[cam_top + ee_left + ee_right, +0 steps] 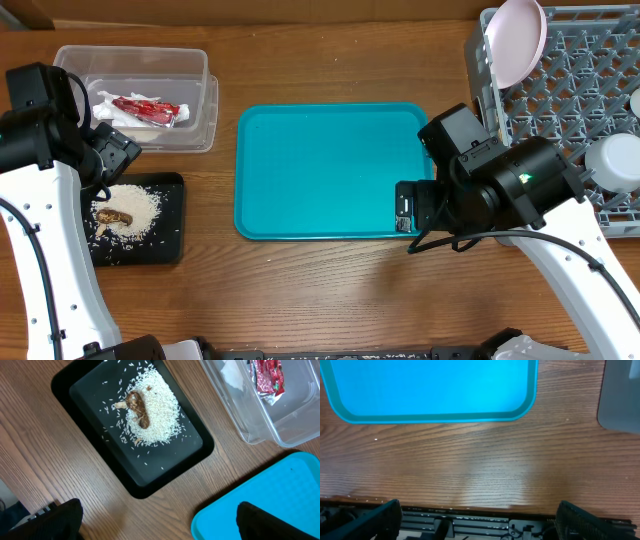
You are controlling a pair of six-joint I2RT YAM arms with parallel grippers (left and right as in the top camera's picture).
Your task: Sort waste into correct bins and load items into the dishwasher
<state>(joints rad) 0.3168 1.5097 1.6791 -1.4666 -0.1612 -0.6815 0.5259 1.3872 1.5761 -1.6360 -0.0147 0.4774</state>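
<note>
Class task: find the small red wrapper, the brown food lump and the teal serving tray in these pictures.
Small red crinkled wrapper (pixel 146 108): overhead view, its middle.
Small brown food lump (pixel 138 409): left wrist view, its middle.
Large teal rectangular plastic serving tray (pixel 330 170): overhead view, bare centre of its floor.

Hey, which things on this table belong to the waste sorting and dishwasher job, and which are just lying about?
Belong to the job: clear tub holding the red wrapper and napkins; black tray with rice and brown lump; grey dish rack with a plate in it.
Just lying about: teal serving tray.
</note>
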